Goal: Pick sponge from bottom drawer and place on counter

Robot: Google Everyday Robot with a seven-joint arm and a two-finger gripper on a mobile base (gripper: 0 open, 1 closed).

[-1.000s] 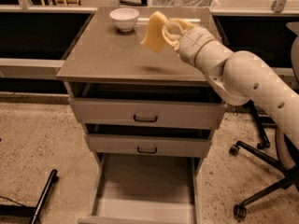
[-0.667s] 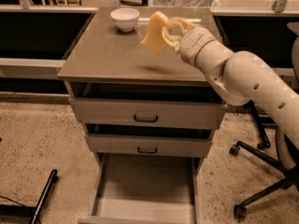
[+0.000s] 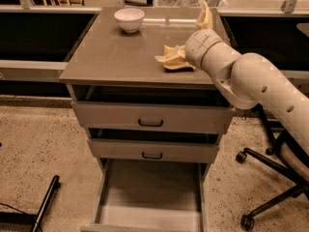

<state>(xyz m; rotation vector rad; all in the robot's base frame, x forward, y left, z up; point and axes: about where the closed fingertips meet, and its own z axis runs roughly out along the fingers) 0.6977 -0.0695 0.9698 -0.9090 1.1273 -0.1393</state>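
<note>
The pale-yellow sponge [image 3: 174, 62] lies on the counter [image 3: 116, 52], near its right front part. My gripper [image 3: 183, 33] is right over it at the end of the white arm. It is open: one pale finger [image 3: 205, 14] points up and back, the other lies low against the sponge. The bottom drawer [image 3: 149, 197] is pulled out below, and its grey floor shows nothing on it.
A white bowl [image 3: 129, 19] stands at the back left of the counter. The two upper drawers with black handles [image 3: 150, 123] are slightly ajar. An office chair base [image 3: 270, 178] stands on the floor at the right, a black bar [image 3: 46, 202] at the left.
The arm has stayed in place over the counter. The sponge, held up in the air before, now rests on the counter's right front part, and the fingers have spread.
</note>
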